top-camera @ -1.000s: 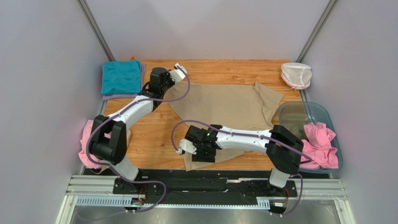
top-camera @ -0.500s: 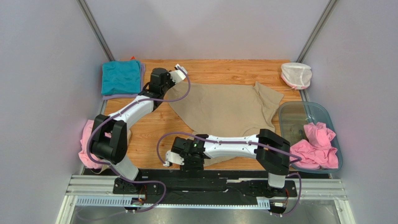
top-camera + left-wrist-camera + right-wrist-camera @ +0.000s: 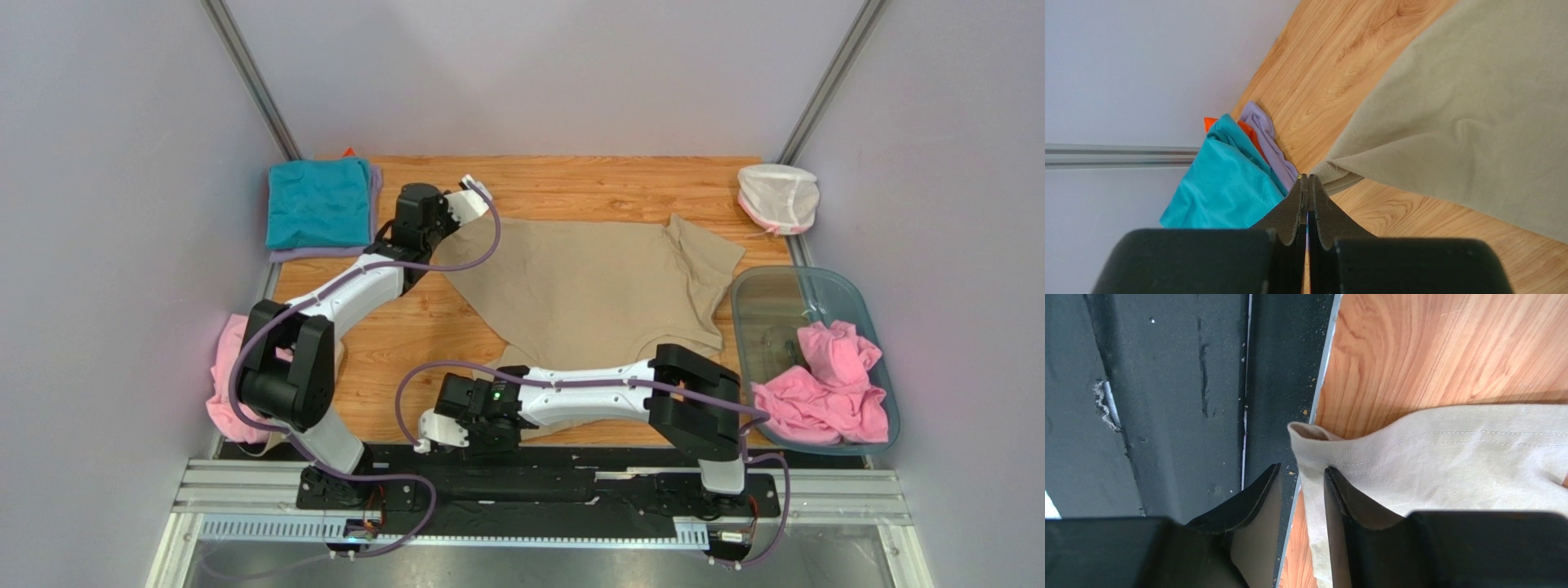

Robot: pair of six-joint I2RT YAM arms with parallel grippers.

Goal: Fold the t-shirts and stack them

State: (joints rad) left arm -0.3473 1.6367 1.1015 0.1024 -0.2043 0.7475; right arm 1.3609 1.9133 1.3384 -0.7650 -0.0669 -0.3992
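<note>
A large tan t-shirt (image 3: 589, 282) lies spread across the middle of the wooden table. My left gripper (image 3: 476, 186) is at its far-left corner. In the left wrist view the jaws (image 3: 1308, 179) are shut and the tan cloth (image 3: 1462, 110) tapers taut into the tips. My right gripper (image 3: 429, 437) is at the table's near edge. It is open, with the shirt's hem (image 3: 1444, 459) running between its jaws (image 3: 1303, 469). A folded teal shirt (image 3: 319, 202) lies on a lilac one (image 3: 307, 255) at the far left.
A pink shirt (image 3: 227, 368) hangs off the table's left edge. A clear bluish tub (image 3: 797, 294) at the right holds more pink shirts (image 3: 834, 392). A white net pouch (image 3: 778, 196) sits at the far right corner. The black base plate (image 3: 1168, 386) lies just beyond the near edge.
My right gripper has moved left and toward the near edge, along the tan shirt's hem. The left gripper has stayed at the far-left corner.
</note>
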